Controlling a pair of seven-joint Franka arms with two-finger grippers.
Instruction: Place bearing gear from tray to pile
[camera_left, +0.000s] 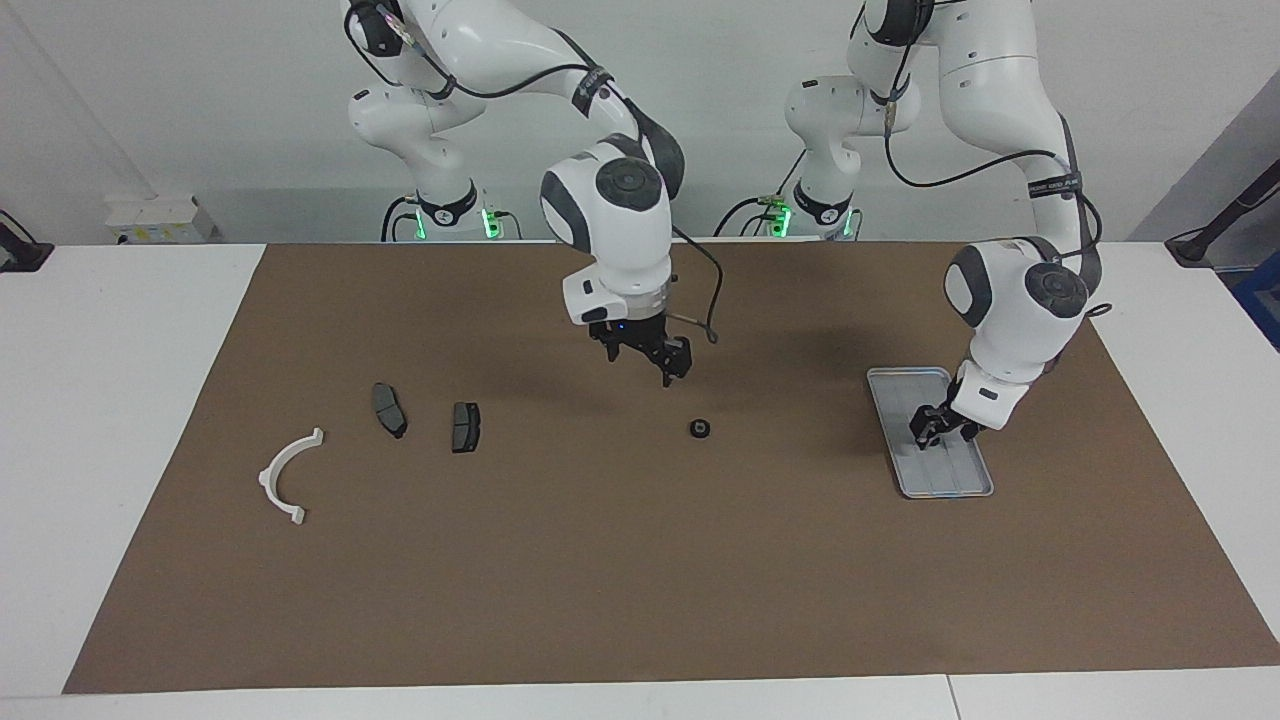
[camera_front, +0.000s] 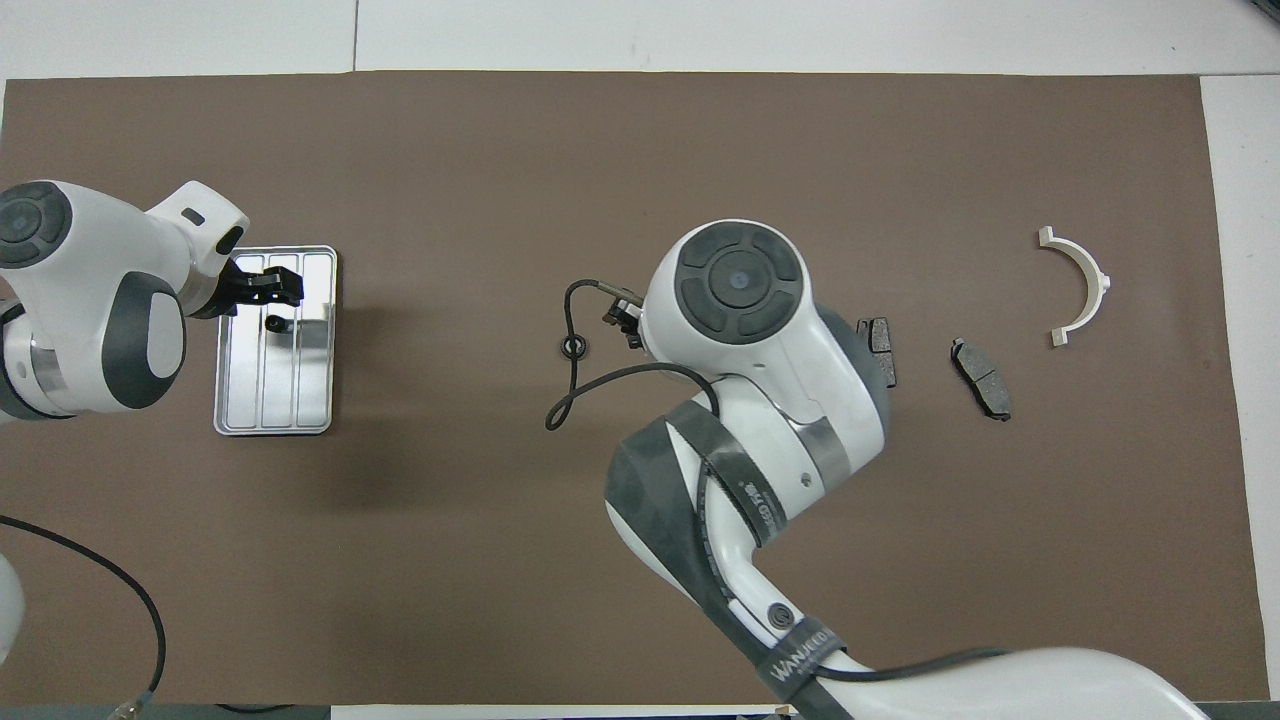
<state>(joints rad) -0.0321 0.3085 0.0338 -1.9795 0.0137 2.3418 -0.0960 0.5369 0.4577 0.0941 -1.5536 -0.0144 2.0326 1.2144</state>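
A brown mat covers most of the white desk. The right gripper hangs over the mat's middle with fingers released and empty, above a small black bearing gear lying on the mat. Near the left arm's end sits the metal tray. The left gripper is down in it at a second small dark gear; it is not clenched. Toward the right arm's end lie a white half-ring bracket and two dark brake pads.

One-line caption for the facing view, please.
Left gripper down at the tray; right gripper open over the mat near a black gear, apart from the brake pads and white bracket.
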